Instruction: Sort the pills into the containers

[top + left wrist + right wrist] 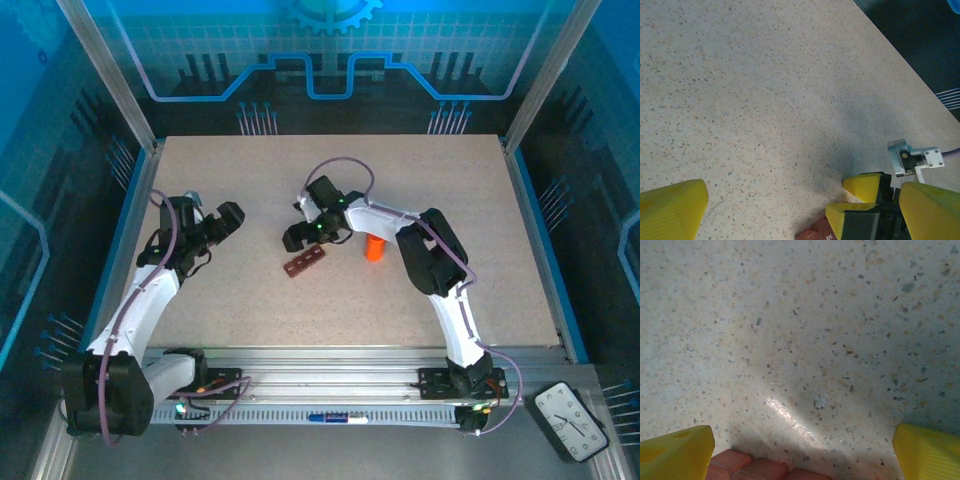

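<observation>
Both wide open, empty: left pincer (pixel 800 212), right pincer (pixel 802 450).

I work in a robotics lab cell, not a home or a shop. A speckled, stone-look worktop (pixel 250 310) sits boxed in by bare aluminium posts (pixel 112 80) at its far corners. Behind and beside the worktop stand blue panels (pixel 200 50) printed with circuit lines and a gear emblem (pixel 332 10). A slotted aluminium rail (pixel 330 385) runs along the worktop's near edge. A clock (pixel 570 420) lies just off its near right corner.
</observation>
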Available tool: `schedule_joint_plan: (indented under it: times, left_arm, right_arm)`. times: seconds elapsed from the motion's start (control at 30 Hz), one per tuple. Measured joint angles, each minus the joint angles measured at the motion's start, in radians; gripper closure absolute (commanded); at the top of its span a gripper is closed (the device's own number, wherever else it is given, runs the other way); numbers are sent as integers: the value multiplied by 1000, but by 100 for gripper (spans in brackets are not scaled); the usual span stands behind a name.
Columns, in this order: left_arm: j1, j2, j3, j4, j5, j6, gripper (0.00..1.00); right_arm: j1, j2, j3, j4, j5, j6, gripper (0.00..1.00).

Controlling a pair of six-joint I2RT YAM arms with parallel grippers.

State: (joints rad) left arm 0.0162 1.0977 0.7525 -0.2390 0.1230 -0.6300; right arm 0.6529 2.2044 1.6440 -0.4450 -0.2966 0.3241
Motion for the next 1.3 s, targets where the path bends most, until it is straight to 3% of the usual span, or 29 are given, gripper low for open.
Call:
schedule_joint_plan:
  times: [0.4, 0.77, 0.93, 1.3]
  left_arm:
    - [0, 1, -2, 0, 6, 0, 1]
    - [0, 13, -3, 1, 7, 0, 1]
    - [0, 19, -5, 5, 21, 0, 1]
    - [0, 19, -37, 20, 47, 0, 1]
  right_arm:
    - [14, -170, -240, 64, -81, 27, 9]
    - [124, -287, -469, 201, -102, 82, 9]
    - [135, -352, -513, 199, -6, 69, 9]
    - [236, -354, -469, 154, 272, -162, 8]
